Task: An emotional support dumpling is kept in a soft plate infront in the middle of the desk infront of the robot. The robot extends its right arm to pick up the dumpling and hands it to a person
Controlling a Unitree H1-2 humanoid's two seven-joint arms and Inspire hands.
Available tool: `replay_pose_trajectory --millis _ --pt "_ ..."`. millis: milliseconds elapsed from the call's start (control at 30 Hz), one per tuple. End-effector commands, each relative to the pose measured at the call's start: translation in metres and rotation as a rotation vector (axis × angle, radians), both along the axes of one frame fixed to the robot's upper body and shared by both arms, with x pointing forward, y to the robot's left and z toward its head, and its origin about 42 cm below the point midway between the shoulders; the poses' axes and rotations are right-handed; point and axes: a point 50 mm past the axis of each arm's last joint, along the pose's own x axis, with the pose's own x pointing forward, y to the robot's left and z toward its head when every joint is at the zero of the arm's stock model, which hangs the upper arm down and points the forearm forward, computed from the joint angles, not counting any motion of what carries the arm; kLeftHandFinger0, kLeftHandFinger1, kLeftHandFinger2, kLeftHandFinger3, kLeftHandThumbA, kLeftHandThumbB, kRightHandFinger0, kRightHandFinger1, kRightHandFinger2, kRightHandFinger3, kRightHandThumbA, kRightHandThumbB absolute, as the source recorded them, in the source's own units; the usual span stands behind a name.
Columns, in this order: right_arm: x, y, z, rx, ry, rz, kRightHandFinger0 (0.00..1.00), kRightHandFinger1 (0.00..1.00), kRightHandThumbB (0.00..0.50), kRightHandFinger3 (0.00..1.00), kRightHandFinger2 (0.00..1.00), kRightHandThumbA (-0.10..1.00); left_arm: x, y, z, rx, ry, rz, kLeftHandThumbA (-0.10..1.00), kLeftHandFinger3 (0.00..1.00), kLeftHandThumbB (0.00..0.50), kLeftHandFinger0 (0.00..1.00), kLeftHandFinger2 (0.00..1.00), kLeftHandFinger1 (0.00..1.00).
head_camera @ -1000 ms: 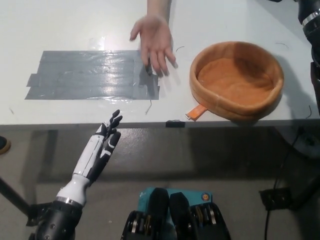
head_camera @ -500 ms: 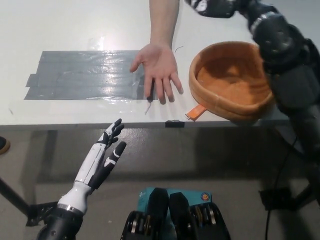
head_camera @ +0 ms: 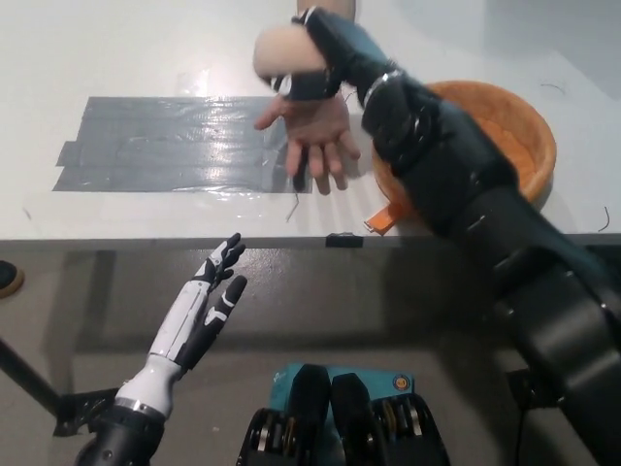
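My black right hand (head_camera: 320, 53) is shut on the pale beige dumpling (head_camera: 281, 50), holding it above the table at the top middle. Right beneath it, a person's hand (head_camera: 318, 141) lies palm up on the white desk (head_camera: 146, 49), fingers spread. The soft orange plate (head_camera: 529, 136) sits at the right of the desk, mostly covered by my black forearm, and what shows of it holds nothing. My white left hand (head_camera: 206, 306) rests open below the desk's front edge at the lower left.
A patch of grey tape (head_camera: 165, 144) covers the desk to the left of the person's hand. An orange tag (head_camera: 385, 216) sticks out from the plate at the desk's front edge.
My right arm has swung in from the right, across the plate, bringing the dumpling over the person's open palm. The person's hand came a little nearer. The left hand stayed put.
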Motion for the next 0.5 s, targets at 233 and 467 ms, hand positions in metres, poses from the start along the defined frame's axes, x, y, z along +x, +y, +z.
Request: replay_pose_trajectory --millis 233,467 --pt "-0.001 -0.003 -0.021 -0.101 -0.057 -0.036 0.0 0.24 0.279 0.52 0.51 0.36 0.005 -0.006 0.013 0.005 -0.055 -0.025 0.95 1.0 0.074 1.0 1.0 1.0" --pt "0.001 -0.022 -0.038 -0.05 0.101 -0.008 1.0 1.0 0.463 1.0 1.0 0.66 0.003 -0.007 0.011 0.006 -0.051 -0.031 0.97 1.0 0.081 1.0 1.0 1.0"
